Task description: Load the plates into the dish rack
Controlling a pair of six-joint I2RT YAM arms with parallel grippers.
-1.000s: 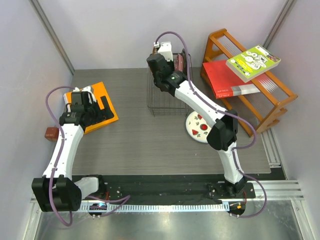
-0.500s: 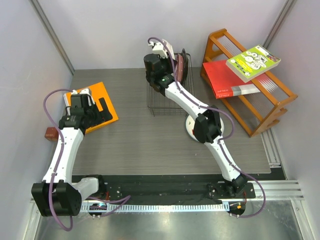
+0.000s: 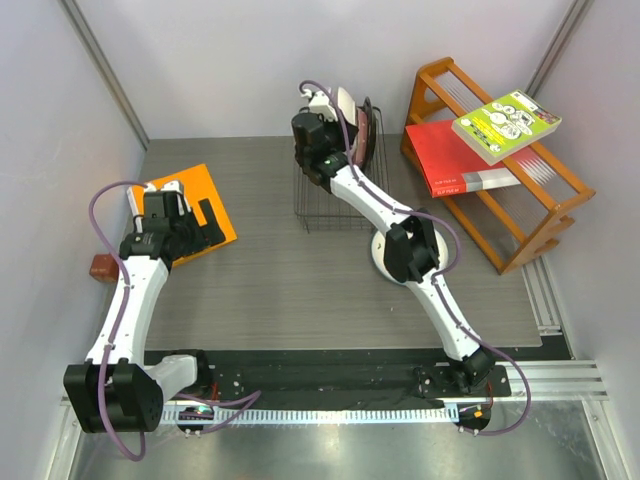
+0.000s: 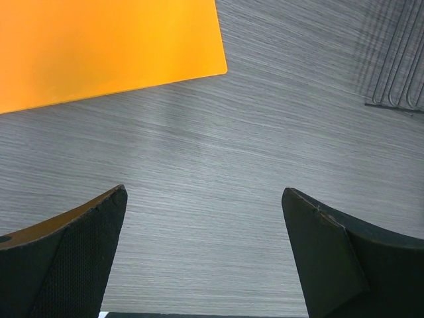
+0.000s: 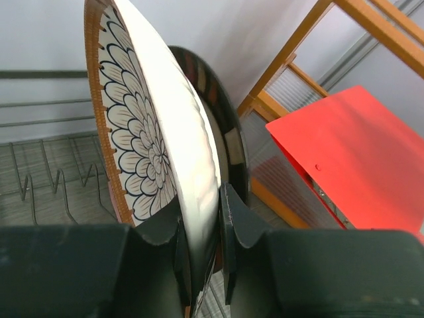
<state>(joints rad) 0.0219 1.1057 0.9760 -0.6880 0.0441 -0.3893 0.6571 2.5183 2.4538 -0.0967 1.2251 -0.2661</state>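
Right pincer (image 5: 199, 207) is closed to a narrow gap on the lower rim of a round brown-rimmed plate with a white petal pattern (image 5: 149, 142), one dark finger (image 5: 236, 222) pressed against each face, so that the plate stands on edge in its grip. In the top view this pincer (image 3: 328, 112) and its plate (image 3: 340, 100) are over the far end of the black thin-wire dish rack (image 3: 322, 200), whose upright prongs (image 5: 59, 185) show low on the left of the right wrist view. Just behind the held plate a second round plate, dark-rimmed with a cream centre (image 5: 224, 99), also stands on edge at the far right of the rack (image 3: 366, 122); whether the two plates touch cannot be told. A white round plate with red fruit motifs (image 3: 378, 258) lies flat on the grey table (image 3: 280, 290) near the rack's right corner, mostly hidden under the right arm's elbow. Left pincer (image 4: 204, 199) has its jaws spread wide and holds nothing, hanging over bare table beside a flat orange board (image 4: 106, 46), with a corner of the wire rack (image 4: 397, 66) at the upper right of its view. At the right an orange wooden shelf rack (image 3: 505, 220) carries a red book (image 3: 450, 160) and a yellow-green book (image 3: 505, 123).
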